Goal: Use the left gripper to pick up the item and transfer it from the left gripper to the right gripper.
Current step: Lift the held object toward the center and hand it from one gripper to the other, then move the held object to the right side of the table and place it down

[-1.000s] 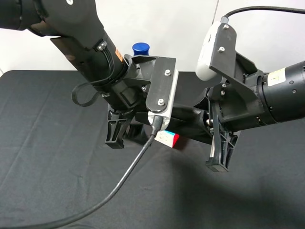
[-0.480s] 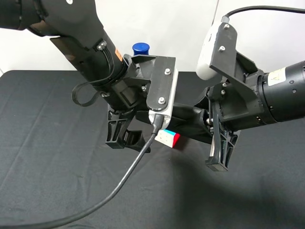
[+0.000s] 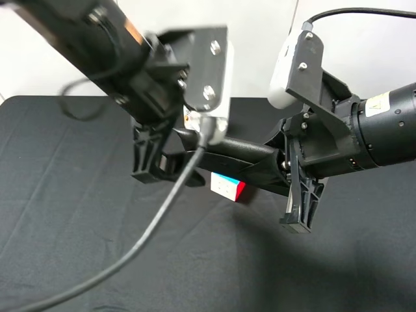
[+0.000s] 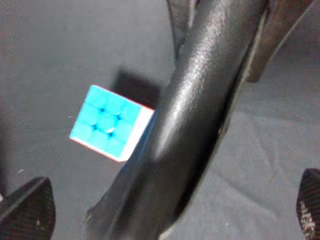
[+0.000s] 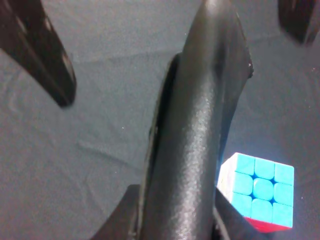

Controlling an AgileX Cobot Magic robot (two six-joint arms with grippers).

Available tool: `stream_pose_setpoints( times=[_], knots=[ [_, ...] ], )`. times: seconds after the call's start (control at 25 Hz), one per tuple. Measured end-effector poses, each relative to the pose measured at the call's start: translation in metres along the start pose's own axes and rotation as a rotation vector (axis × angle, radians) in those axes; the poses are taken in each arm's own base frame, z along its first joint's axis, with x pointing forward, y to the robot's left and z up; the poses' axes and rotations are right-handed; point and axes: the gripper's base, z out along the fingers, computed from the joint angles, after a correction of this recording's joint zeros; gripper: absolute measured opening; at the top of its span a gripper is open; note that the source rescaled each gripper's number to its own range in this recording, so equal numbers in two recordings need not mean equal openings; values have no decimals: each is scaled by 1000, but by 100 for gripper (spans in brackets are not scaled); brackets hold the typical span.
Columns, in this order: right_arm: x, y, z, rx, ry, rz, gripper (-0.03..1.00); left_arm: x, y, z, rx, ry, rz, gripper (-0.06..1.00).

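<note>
The item, a long black pouch (image 3: 237,156), hangs in the air above the cloth. My right gripper (image 3: 289,188) is shut on its right end. The pouch runs up the middle of the right wrist view (image 5: 195,130), with the right gripper (image 5: 175,220) clamped on its near end. My left gripper (image 3: 159,162) is open at the pouch's left end. In the left wrist view its fingertips (image 4: 25,210) stand wide apart, with the pouch (image 4: 200,115) between them and untouched.
A colourful puzzle cube (image 3: 227,185) sits on the black cloth (image 3: 78,247) just under the pouch; it also shows in the left wrist view (image 4: 107,122) and the right wrist view (image 5: 257,192). A black cable (image 3: 156,221) trails from the left arm.
My left arm has risen, with its fingers spread off the pouch. The pouch stays in the right gripper, which has not moved. The blue-capped bottle is now hidden.
</note>
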Motion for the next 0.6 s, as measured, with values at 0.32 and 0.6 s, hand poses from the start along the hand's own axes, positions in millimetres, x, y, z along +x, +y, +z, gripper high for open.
stream_pose_setpoints(
  times=[0.32, 0.6],
  knots=[
    [0, 0, 0, 0, 0, 0, 1, -3, -16, -55, -55, -61, -71, 94],
    [0, 0, 0, 1, 0, 0, 1, 11, -37, -100, -81, 10, -271, 94]
  ],
)
